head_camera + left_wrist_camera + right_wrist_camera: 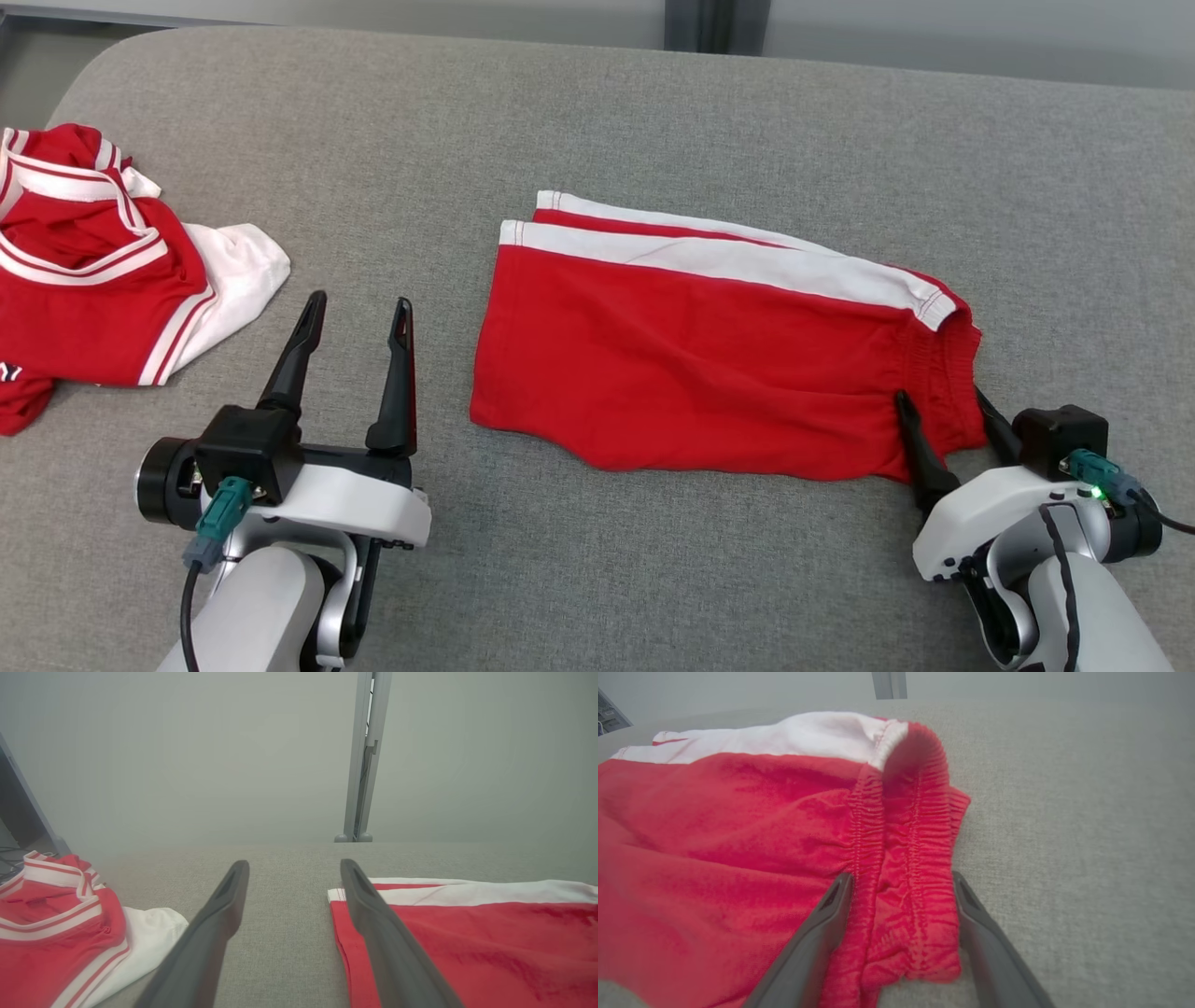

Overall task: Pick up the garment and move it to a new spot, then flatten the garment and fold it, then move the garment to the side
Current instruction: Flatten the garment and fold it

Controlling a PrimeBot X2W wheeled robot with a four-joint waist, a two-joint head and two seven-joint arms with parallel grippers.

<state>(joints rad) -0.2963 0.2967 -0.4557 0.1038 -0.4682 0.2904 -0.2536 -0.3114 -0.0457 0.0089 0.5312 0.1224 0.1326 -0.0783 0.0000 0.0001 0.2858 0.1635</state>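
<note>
Two garments lie on the grey padded surface (pixel 597 112). The task's one, red shorts (pixel 709 373) with a white side stripe (pixel 709 257), lies centre-right, doubled leg over leg and fairly flat. A crumpled red-and-white jersey (pixel 93 280) sits well apart at far left.

My left gripper (pixel 359 303): fingers spread, over bare surface just beside the leg hems (pixel 338 896).

My right gripper (pixel 941 397): fingers spread, straddling the near end of the elastic waistband (pixel 906 858), not pinching.

Judgement: light, limp knit that will sag and unfold if lifted by one corner. The gathered waistband is the thickest, surest hold; the hems come second.
</note>
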